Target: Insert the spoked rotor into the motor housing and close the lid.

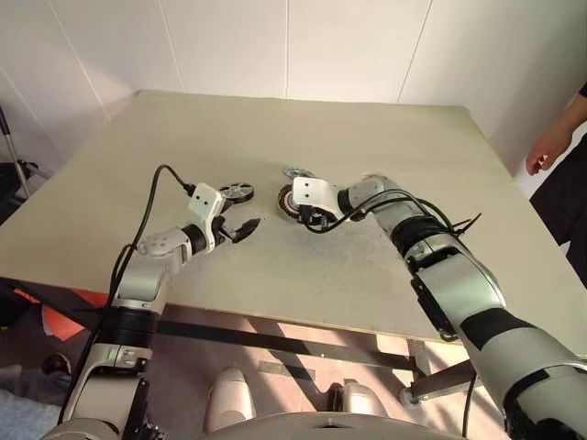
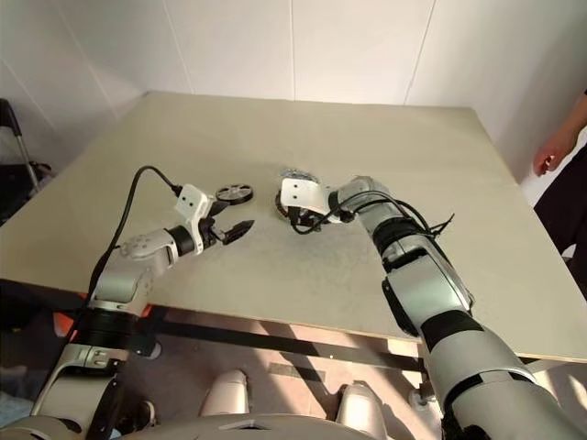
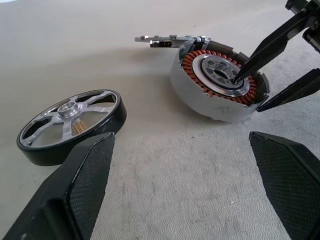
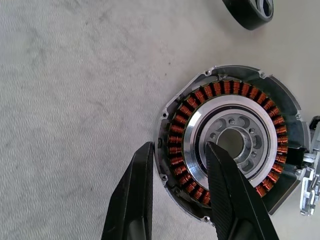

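Note:
The motor housing, a round ring with copper-red windings around a pale centre, stands tilted on the table in the left wrist view. My right gripper is shut on its wall, with one finger in the central opening and the other outside the rim. The spoked rotor, a small dark wheel with a pale hub, lies flat to the left of the housing. My left gripper hangs open just in front of the rotor, holding nothing. The lid, flat and silvery, lies just behind the housing.
The pale tabletop stretches wide behind and to both sides of the parts. Its front edge runs below my arms. A person's hand hangs beyond the table's right side.

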Robot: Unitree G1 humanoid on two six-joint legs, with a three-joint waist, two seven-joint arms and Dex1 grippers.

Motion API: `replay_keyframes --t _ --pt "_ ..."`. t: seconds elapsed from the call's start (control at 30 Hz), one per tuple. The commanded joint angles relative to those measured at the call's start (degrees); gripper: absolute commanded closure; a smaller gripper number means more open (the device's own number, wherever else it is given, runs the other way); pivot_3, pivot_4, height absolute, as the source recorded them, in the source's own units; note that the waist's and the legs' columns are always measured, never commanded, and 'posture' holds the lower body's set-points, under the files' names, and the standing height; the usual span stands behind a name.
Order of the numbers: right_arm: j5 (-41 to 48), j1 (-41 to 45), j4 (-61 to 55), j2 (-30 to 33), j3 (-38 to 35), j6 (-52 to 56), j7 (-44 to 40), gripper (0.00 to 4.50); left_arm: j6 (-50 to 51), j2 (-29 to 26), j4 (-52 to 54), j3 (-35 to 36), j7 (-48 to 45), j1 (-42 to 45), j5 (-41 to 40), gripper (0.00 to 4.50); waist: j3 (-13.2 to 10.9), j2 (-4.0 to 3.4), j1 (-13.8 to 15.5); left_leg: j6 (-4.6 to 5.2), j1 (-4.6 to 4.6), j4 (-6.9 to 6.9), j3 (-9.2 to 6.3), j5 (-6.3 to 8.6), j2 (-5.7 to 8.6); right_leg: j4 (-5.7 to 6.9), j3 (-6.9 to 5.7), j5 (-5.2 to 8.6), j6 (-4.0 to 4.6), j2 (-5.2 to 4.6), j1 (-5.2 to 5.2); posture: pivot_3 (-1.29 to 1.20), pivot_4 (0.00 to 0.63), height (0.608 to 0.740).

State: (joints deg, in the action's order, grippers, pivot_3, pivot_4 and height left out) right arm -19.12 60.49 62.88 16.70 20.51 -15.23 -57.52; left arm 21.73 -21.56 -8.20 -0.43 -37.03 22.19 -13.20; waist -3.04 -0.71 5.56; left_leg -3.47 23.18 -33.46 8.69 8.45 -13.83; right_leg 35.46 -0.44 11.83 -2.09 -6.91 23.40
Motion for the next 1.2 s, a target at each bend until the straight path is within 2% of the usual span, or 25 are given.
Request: replay_keyframes --t 0.03,0.2,0.33,0.57,0.67,0.97,1.1,1.2 --pt "3.53 -1.57 -9.76 3.58 -2.88 1.17 -2.31 3.19 -1.05 0.48 1.2 0.29 0.14 0.58 -0.32 0.0 -0.01 0.02 -0.07 0.01 0.01 0.0 0.0 0.01 0.0 -0.02 0.0 0.0 0.0 0.01 0.0 0.0 0.0 0.74" --pt "5.82 -8.7 -25.07 10.37 -4.75 6.2 -5.54 3.19 -1.43 1.29 0.26 -0.17 -0.07 0.98 -0.04 0.0 -0.03 0.05 0.01 0.02 0.02 0.06 0.0 0.01 -0.01 -0.04 -0.01 0.0 0.0 0.01 0.03 0.0 0.0 0.74" --pt "9.09 -17.4 -43.98 16.6 -7.17 14.06 -9.03 3.19 -1.92 1.76 -0.92 -0.51 -0.43 1.57 0.18 0.0 -0.05 0.07 0.03 0.01 -0.07 0.05 0.01 -0.01 0.0 -0.03 0.03 0.0 -0.01 0.03 0.0 0.0 0.0 0.74" --pt "12.06 -28.36 -64.31 19.93 -6.92 25.85 -9.97 3.19 -2.84 2.17 -2.8 -0.89 -0.79 2.69 0.31 0.0 -0.05 0.07 -0.07 0.02 -0.14 0.07 0.01 -0.01 0.0 -0.03 0.07 0.0 -0.02 0.04 -0.01 0.0 0.0 0.74" --pt "12.02 -30.09 -65.45 19.11 -5.6 29.09 -9.15 3.19 -3.29 2.35 -3.87 -1.19 -1.17 3.16 0.5 0.0 -0.05 0.08 -0.05 0.01 -0.17 0.07 0.01 -0.02 0.01 0.0 0.11 0.0 -0.02 0.04 -0.02 0.0 0.0 0.74" --pt "9.78 -28.82 -54.22 16.96 -2.71 29.85 -4.32 3.19 -3.49 2.4 -4.02 -1.16 -1.66 3.57 0.63 0.0 -0.03 0.08 -0.03 -0.01 -0.24 0.08 0.01 -0.03 0.04 0.01 0.12 0.0 -0.02 0.02 -0.09 0.0 0.0 0.74" --pt "10.14 -29.22 -53.07 17.47 -1.94 28.56 -5.07 1.87 -3.36 2.01 -3.52 -0.72 -1.5 3.21 0.54 0.0 -0.01 0.12 -0.03 -0.01 -0.37 0.07 0.01 -0.03 0.07 0.01 0.13 0.0 -0.02 0.0 -0.22 0.0 0.0 0.74" --pt "14.58 -29.54 -58.75 16.89 -4.34 31.12 -6.57 0.83 -3.45 1.88 -3.36 -0.6 -1.3 2.74 0.47 0.0 -0.01 0.12 -0.05 -0.01 -0.54 0.09 0.02 -0.03 0.07 0.02 0.15 0.0 -0.03 0.0 -0.32 0.0 0.0 0.74"
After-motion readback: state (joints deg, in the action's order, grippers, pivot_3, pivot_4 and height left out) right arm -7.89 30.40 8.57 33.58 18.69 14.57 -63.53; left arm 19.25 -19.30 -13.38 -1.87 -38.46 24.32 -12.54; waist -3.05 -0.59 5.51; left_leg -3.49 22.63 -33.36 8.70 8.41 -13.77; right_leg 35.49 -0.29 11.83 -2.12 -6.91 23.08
